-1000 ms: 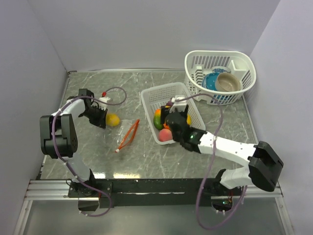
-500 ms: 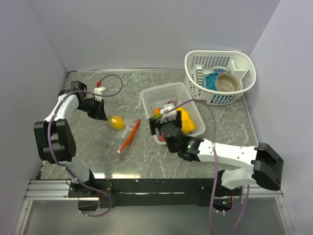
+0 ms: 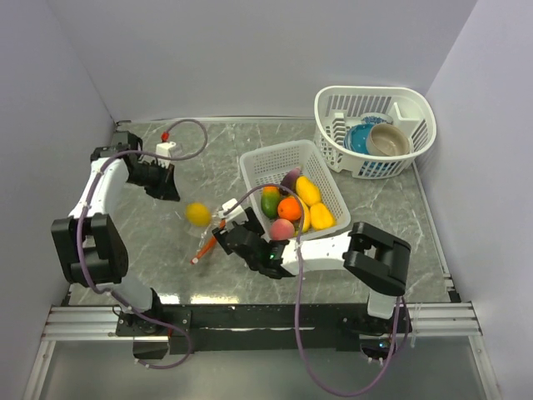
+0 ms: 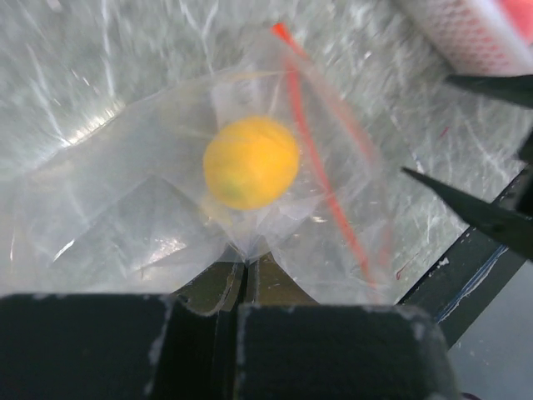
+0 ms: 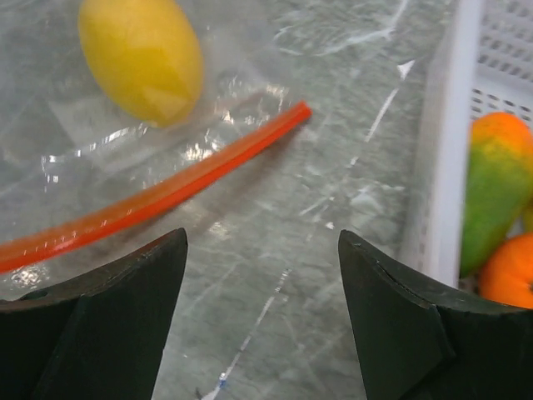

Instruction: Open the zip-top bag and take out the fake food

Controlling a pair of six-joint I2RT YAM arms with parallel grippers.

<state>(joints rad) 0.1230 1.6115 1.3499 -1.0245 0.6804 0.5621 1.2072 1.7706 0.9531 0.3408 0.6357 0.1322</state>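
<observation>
**Top external: bag pinched on the left, right fingers spread by the zip strip**

In the top external view I see the left fingers (image 3: 164,185) clenched on a corner of the zip-top bag (image 3: 210,227), over the grey marbled worktop (image 3: 250,142) just left of the white slotted basket (image 3: 279,151). One yellow fruit (image 3: 198,214) is inside the bag. The rest of the fake food (image 3: 289,207) is piled in the basket. The right fingers (image 3: 226,237) sit beside the orange zip strip (image 3: 206,243), in the narrow lane between bag and basket, with bare worktop toward the near edge.

Left wrist: my left fingers (image 4: 212,292) pinch crinkly clear film just below the round, glossy yellow fruit (image 4: 250,161). The zip strip (image 4: 321,167) runs along the bag's (image 4: 125,225) right side.

Right wrist: my right fingers (image 5: 100,333) are released, with nothing between them. The straight zip strip (image 5: 158,196) lies just ahead and the yellow fruit (image 5: 141,54) beyond it. The basket's perforated wall (image 5: 445,150) stands close on the right, with a green-orange fruit (image 5: 495,192) behind it.
</observation>
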